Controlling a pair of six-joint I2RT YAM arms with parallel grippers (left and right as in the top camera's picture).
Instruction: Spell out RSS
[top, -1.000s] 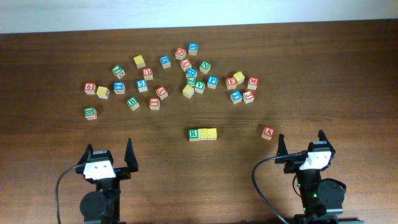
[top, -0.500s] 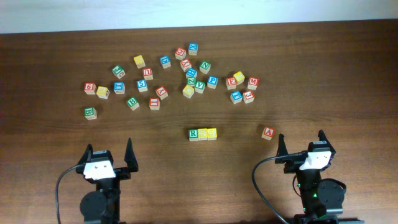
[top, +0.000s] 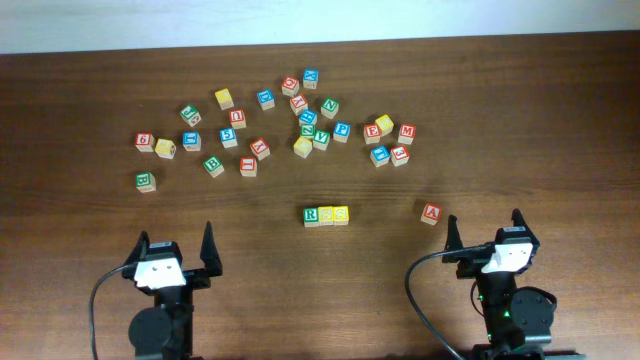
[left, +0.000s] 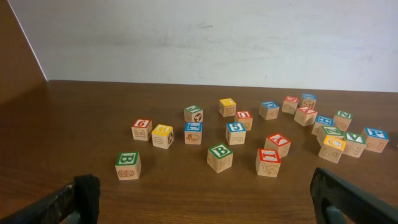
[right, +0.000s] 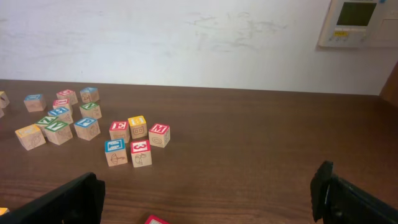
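Observation:
Three blocks stand touching in a row at the table's middle: a green R block (top: 311, 215), then two yellow S blocks (top: 326, 215) (top: 341, 215). My left gripper (top: 177, 246) is open and empty near the front left edge. My right gripper (top: 483, 232) is open and empty near the front right edge. In the left wrist view the jaws (left: 205, 199) frame bare table. In the right wrist view the jaws (right: 208, 196) are wide apart, with the red A block (right: 157, 220) just at the bottom edge. The row is hidden in both wrist views.
A red A block (top: 431, 212) lies alone just ahead and left of my right gripper. Several loose letter blocks are scattered across the far half, from a green B block (top: 145, 181) on the left to a red M block (top: 406, 133) on the right.

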